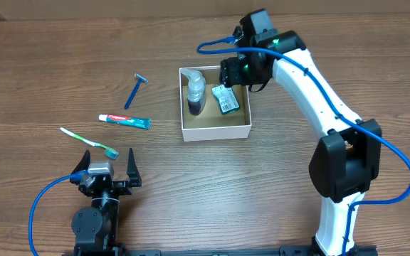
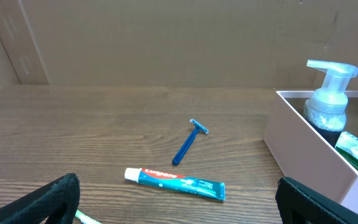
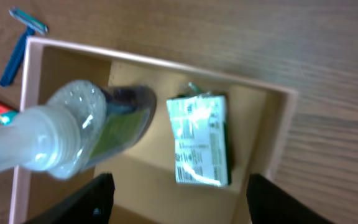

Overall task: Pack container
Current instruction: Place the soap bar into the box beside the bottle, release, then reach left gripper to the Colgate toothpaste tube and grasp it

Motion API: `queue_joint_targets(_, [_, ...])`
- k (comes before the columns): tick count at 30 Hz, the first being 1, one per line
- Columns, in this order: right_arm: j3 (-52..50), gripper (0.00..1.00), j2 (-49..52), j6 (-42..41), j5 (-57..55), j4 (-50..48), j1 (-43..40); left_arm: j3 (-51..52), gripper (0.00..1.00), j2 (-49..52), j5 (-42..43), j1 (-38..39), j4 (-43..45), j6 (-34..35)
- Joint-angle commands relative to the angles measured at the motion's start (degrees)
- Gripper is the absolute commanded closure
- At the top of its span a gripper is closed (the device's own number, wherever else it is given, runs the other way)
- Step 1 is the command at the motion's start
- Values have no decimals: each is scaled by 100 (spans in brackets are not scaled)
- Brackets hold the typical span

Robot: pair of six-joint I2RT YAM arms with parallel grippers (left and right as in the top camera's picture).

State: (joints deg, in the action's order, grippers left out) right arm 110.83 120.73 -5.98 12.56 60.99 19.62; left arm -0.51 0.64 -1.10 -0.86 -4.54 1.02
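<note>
Worktop of brown wood carries one container, right of centre, with open wood around its walls. The right hand hovers over its far edge, released and empty; the left hand is spread too. Inside stand one pump bottle and one green-white packet, its print unreadable. Well to the left lie one "Colgate" toothpaste tube, one toothbrush and one blue razor.

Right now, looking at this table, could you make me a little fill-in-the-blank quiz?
The container holds ____ items. The razor has a ____ handle. Between the razor and the toothbrush lies the ____. The left gripper is ____, holding nothing.
Missing words: two; blue; toothpaste; open.
</note>
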Motion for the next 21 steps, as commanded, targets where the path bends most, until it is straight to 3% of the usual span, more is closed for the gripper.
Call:
queue_joint_targets(1, [892,25,-240,-13,-192,437,-367,20,0,-31,-37,-35,15,-127])
queue_joint_targets(5, [1272,23,-463,-772,-1290,1099,-1244,20,0,-31,-37,-35,15,-127])
queue_joint_targets(10, [1220,10,-468,-1250,-1392,1506,-2428,20,0,-31,-37,-35,15,-125])
queue_joint_targets(11, [1220,2,-468,-1250,-1379,1550,-2546,20,0,-31,-35,-35,15,-127])
queue_joint_targets(21, [1220,0,-468,-1248,-1381,1821,-2708,20,0,-31,-26,-35,35,-35])
